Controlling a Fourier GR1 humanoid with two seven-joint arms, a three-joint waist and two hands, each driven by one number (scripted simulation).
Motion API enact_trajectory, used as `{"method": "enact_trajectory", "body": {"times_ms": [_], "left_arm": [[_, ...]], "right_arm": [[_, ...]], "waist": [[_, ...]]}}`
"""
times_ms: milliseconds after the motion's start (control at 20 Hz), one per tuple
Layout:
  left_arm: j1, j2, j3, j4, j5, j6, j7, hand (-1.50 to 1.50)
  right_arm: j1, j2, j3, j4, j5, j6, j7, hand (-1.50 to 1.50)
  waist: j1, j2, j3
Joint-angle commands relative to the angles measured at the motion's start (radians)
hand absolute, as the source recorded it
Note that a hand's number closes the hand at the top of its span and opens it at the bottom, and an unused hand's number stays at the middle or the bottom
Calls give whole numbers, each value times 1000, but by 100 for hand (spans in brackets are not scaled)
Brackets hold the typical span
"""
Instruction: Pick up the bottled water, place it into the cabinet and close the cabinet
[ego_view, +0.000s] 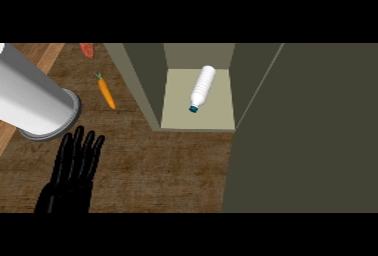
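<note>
From the head view, the bottled water lies on its side inside the cabinet, blue cap toward the open front. The left hand rests over the wooden counter, fingers straight and released. A carrot lies beside what seems a grey cylinder.

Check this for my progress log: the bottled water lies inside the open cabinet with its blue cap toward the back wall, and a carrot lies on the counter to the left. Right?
Not quite. The head view shows the bottled water lying inside the open cabinet, but its blue cap points toward the front opening, not the back wall. The carrot does lie on the counter to the left.
</note>
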Motion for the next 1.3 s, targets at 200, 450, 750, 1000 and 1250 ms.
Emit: {"method": "enact_trajectory", "body": {"times_ms": [200, 450, 750, 1000, 1250], "left_arm": [[73, 46, 54, -8, 37, -78, -44, -150], [112, 87, 90, -49, 68, -108, -30, -150], [150, 114, 122, -57, 111, -170, -39, -150], [142, 142, 157, -66, 128, -196, -30, -150], [168, 150, 179, -70, 143, -205, -37, -150]], "right_arm": [[-219, 117, 259, -50, 204, -58, 181, 150], [-356, 162, 299, 0, 225, -128, 276, 150], [-532, 161, 279, 80, 209, -217, 326, 150], [-597, 159, 267, 128, 183, -219, 327, 150], [-609, 158, 260, 122, 155, -200, 352, 150]], "waist": [[14, -1, -3], [14, -4, -3], [28, 3, -4], [33, 9, -4], [52, 8, -6]]}}
